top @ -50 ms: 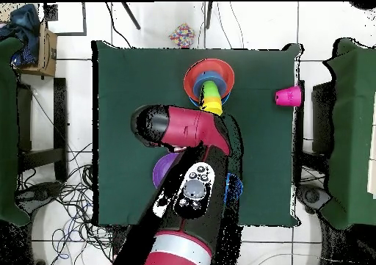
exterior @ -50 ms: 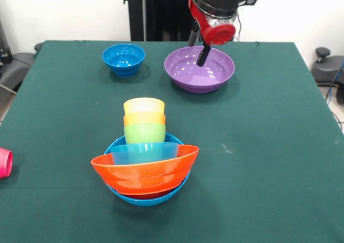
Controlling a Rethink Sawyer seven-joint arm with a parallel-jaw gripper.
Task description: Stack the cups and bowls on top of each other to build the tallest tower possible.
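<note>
1. Lying on its side at the front view's left edge, the magenta-pink cup (exterior @ -50 ms: 4, 163) sits well apart from everything else on the green table (exterior @ -50 ms: 269, 146). Glossy plastic, so I judge it light, stiff and slippery; it would likely roll if nudged, and pinching across the rim wall looks the safest hold.
2. Standing upright near the far side, the dark-blue bowl (exterior @ -50 ms: 124, 58) is small and empty. One finger inside and one outside its wall should hold it; a thin, smooth rim may slip if the pinch is shallow.
3. Rising near the front of the table, the tower (exterior @ -50 ms: 144, 157) has a light-blue bowl at the base, a tilted large orange bowl (exterior @ -50 ms: 144, 173) resting in it, another light-blue piece inside, then green, orange and yellow cups (exterior @ -50 ms: 144, 107) nested above. The tilt suggests it could shift under any sideways push.
4. Sitting beside the dark-blue bowl, the purple bowl (exterior @ -50 ms: 199, 69) is wide and shallow, probably awkward except at its rim.
5. Hanging over the purple bowl, the gripper (exterior @ -50 ms: 198, 47) shows two dark fingers (exterior @ -50 ms: 204, 55) wide apart with nothing between them, both tips well above the bowl.
</note>
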